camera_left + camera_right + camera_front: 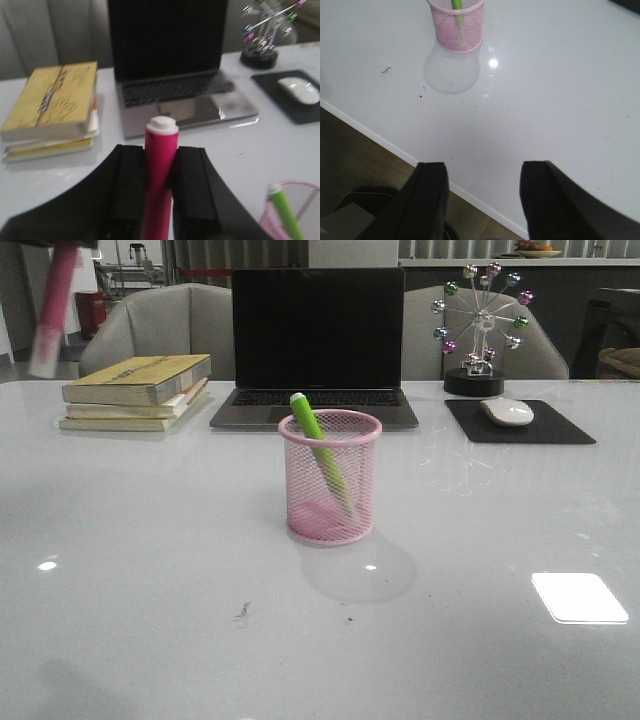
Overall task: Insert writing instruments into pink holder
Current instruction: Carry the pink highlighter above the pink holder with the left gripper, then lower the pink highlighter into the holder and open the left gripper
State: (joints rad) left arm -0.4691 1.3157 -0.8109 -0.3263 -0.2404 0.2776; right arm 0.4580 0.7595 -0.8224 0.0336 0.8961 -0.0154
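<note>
While the left gripper (159, 200) clamps its fingers (127, 195) on the pink marker (160, 175), high and well left of the pink holder (331, 478), it should carry it over the rim and lower it beside the leaning green marker (318, 448). The right gripper (482, 195) hangs spread and empty above the edge of the surface (150, 570).

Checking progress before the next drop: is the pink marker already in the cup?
No, the left pincer holds the pink marker; only the green marker stands in the cup.
</note>
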